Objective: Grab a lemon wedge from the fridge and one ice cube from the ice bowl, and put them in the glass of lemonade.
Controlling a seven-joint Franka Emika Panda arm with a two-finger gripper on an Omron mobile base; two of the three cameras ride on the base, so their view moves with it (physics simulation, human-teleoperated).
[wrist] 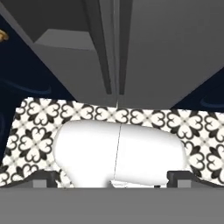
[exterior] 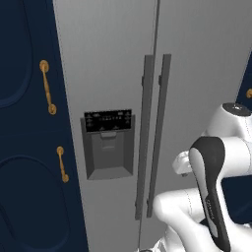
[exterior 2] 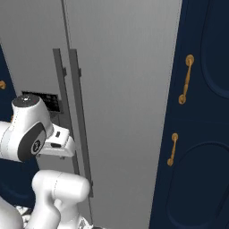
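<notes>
The tall grey fridge [exterior: 108, 59] [exterior 2: 125, 89] stands straight ahead with both doors closed. Its two long dark vertical handles [exterior: 152, 138] [exterior 2: 71, 116] meet at the centre seam. A black control panel [exterior: 108, 120] sits above the dispenser recess [exterior: 108, 155] on the left door. My arm is folded low in front of the doors. In the hand view the fridge's lower doors [wrist: 175, 43] are seen from below, and my gripper [wrist: 112, 177] is open, its fingertips [wrist: 43, 177] wide apart with nothing between them. The lemon wedge, the ice bowl and the glass of lemonade are out of view.
Navy cabinets [exterior: 24, 123] [exterior 2: 201, 134] with brass handles [exterior: 47, 87] [exterior 2: 185, 79] flank the fridge on both sides. Black-and-white patterned floor tiles [wrist: 35, 131] lie in front of the fridge base.
</notes>
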